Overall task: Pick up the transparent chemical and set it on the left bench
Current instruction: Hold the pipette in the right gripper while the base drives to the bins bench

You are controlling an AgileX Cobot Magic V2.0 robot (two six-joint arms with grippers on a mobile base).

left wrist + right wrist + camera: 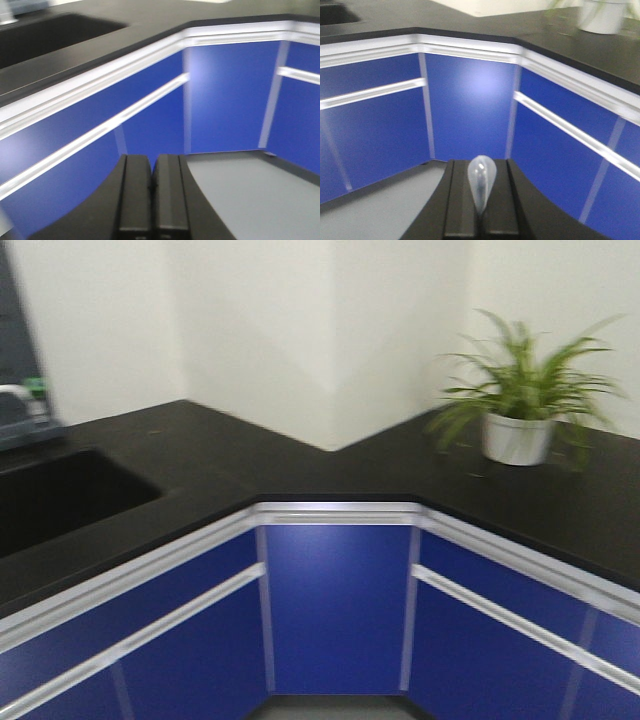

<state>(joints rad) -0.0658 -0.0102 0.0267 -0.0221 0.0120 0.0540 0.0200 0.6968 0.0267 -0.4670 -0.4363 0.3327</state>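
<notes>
Fingers (459, 200) of the right gripper (481, 169) pinch the transparent chemical (481, 184) by its bulb, which stands up between them; its stem is hidden.

In the left wrist view, the left gripper (152, 167) is pressed together on nothing.

The front view shows only the black corner bench (300, 465) with sink (60, 500), plant (520, 400) and blue drawers (335, 600). It is blurred, perhaps from base motion.

The left bench is out of sight, so this looks like carrying: grip firmly without crushing the soft bulb and hold the arm steady.
</notes>
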